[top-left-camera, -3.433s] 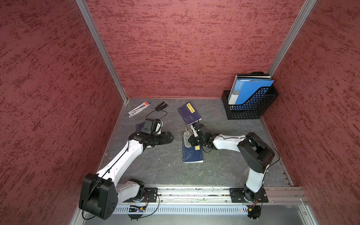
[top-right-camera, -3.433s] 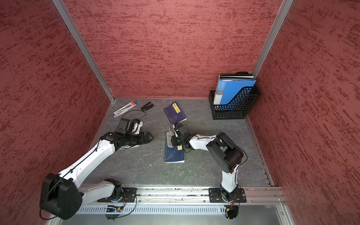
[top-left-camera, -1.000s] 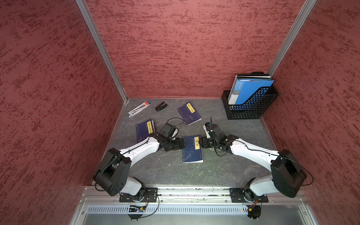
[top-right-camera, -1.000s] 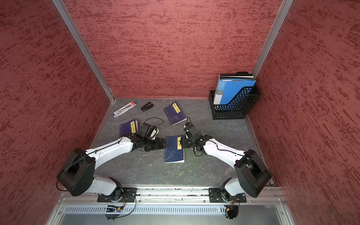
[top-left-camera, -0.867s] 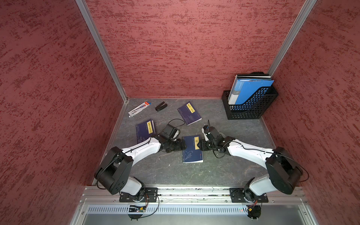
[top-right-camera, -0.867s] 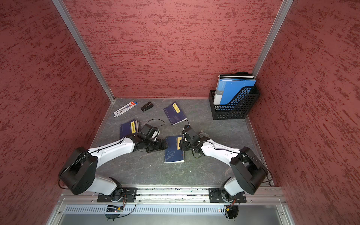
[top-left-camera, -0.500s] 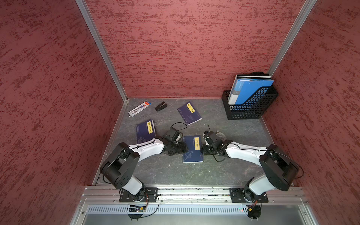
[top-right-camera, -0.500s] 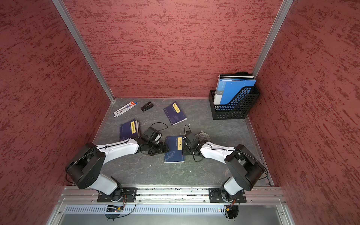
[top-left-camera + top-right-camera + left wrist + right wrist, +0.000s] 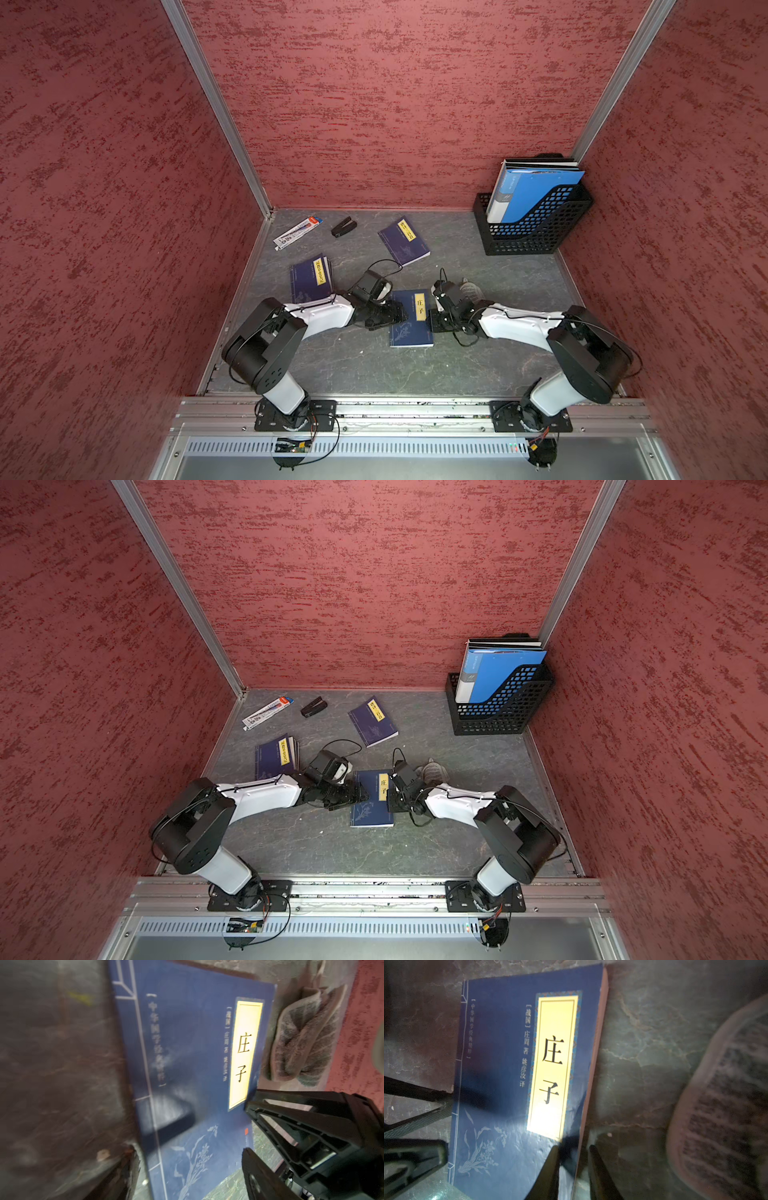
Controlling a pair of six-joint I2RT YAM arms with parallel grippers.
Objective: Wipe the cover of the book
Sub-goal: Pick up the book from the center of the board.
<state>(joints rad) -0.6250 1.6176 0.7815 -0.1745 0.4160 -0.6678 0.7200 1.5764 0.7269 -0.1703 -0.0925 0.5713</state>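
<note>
- Red rough-plastered walls close in three sides. The dark grey marbled tabletop runs bare from the metal front rail up to the book, and this is the widest open stretch.
- A black mesh file rack holding blue folders fills the back right corner, well apart from both arms.
- The dark blue paperback book with a yellow title strip lies flat and cover up at mid-table, between the two grippers. A second dark blue book lies behind the left arm, apart from it.
- A crumpled grey cloth lies loose on the table just past the book's page edge, behind the right gripper.
- The left gripper sits at the spine side with its fingers wide apart. Only the left wrist view shows the cover in the gap between them.
- The right gripper's fingers stand close together. Only the right wrist view shows the page edge running into that narrow gap — one fingertip over the cover by the strip's corner, the other on the table side. I cannot tell whether they clamp it.
</note>
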